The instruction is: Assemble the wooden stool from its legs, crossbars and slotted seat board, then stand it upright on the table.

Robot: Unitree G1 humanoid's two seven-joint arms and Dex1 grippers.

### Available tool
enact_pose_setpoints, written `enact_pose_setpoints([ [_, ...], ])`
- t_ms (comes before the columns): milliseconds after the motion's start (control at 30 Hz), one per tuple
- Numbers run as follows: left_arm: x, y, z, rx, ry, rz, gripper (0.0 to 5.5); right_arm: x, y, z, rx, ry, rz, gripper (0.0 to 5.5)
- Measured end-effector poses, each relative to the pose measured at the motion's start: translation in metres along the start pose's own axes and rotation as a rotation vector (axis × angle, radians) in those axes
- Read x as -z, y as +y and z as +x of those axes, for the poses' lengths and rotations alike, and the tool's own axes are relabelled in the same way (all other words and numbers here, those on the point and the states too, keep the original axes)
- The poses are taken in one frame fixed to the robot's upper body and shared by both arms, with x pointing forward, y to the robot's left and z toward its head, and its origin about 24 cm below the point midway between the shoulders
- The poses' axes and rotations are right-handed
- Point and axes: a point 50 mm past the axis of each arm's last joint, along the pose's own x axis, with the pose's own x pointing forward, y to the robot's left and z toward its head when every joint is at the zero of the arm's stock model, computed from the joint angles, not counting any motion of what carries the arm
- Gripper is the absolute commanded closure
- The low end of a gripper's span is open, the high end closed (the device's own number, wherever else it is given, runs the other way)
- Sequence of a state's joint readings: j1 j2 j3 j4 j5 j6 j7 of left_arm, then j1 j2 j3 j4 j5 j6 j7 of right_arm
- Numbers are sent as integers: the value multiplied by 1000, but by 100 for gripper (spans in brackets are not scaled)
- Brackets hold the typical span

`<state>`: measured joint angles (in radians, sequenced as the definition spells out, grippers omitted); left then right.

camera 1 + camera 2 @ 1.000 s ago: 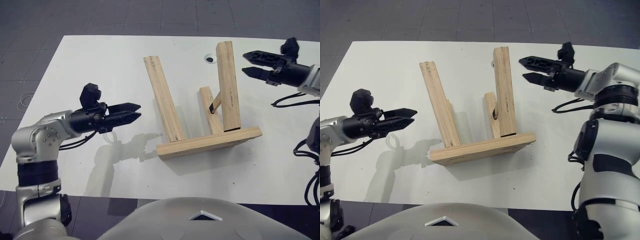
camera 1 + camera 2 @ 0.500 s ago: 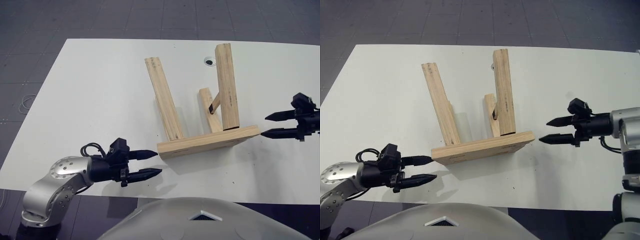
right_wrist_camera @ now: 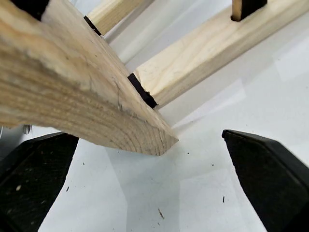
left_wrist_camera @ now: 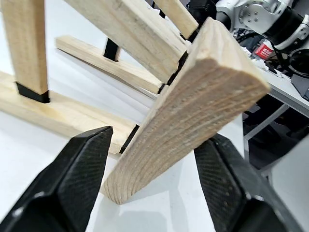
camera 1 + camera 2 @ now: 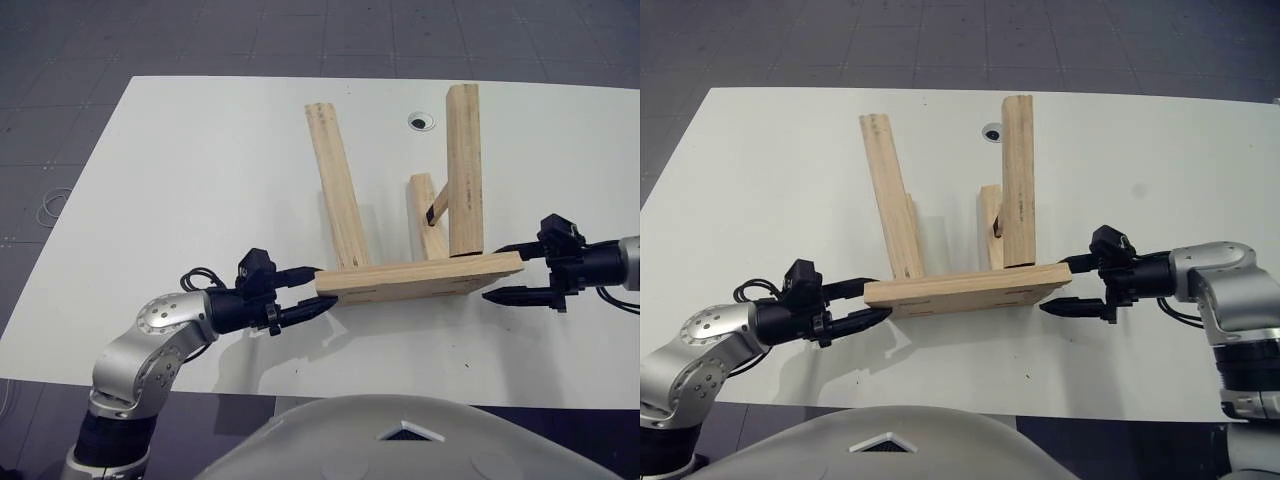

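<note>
The wooden stool lies on its side on the white table. Its slotted seat board stands on edge nearest me. Two long legs point away, with a shorter piece between them. My left gripper is open at the board's left end, one finger above it and one below. My right gripper is open around the right end in the same way. The left wrist view shows the board's end grain between both fingers. In the right wrist view the board's corner sits between wide-apart fingers.
A small round hole is in the table behind the legs. The table's front edge runs just below my left forearm. Bare tabletop stretches to the left and far right of the stool.
Both grippers dropped from beside the legs to the seat board's ends and now straddle it. The board's left end has shifted away from me and the legs point straighter away.
</note>
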<state>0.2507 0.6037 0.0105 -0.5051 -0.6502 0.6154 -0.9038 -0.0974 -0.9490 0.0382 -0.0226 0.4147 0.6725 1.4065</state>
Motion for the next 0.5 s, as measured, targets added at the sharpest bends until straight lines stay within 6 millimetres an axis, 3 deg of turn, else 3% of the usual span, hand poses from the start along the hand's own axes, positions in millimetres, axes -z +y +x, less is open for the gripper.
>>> enact_pose_setpoints([
  [233,-16,21,1,-46,-34,53,254,-12,4,11,-44,-125,-79,2],
  [500,-28,25,10,111,-103,83,254,-15,1,27,-78,-261,-177,2],
])
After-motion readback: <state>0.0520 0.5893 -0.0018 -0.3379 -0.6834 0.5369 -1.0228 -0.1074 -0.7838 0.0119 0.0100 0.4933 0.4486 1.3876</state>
